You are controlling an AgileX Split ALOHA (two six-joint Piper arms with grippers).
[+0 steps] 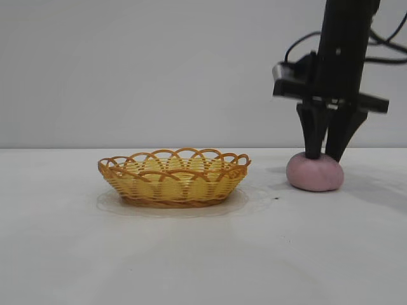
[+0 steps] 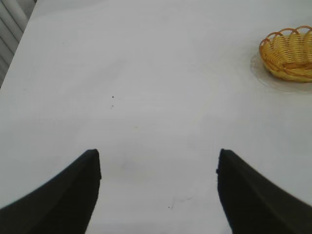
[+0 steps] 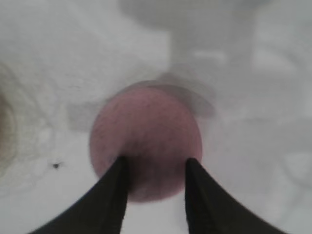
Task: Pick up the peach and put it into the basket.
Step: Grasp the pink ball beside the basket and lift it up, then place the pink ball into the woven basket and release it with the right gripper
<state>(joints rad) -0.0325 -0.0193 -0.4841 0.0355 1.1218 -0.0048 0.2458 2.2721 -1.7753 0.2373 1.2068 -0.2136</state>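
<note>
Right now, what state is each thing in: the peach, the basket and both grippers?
Peach: resting on the table, right of the basket, not lifted.
Basket: upright on the table, no peach inside.
Right gripper: jaws down on the peach's top, narrowly apart.
Left gripper: jaws partly open, holding nothing, over bare table.

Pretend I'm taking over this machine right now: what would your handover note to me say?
Right gripper: down on the peach, fingers touching its top, not clearly closed on it yet.
Left gripper: open, idle over bare table.
Peach: on the table, right of the basket, apart from it.
Done: the approach.
Left: grasp, lift, carry to the basket, release.
</note>
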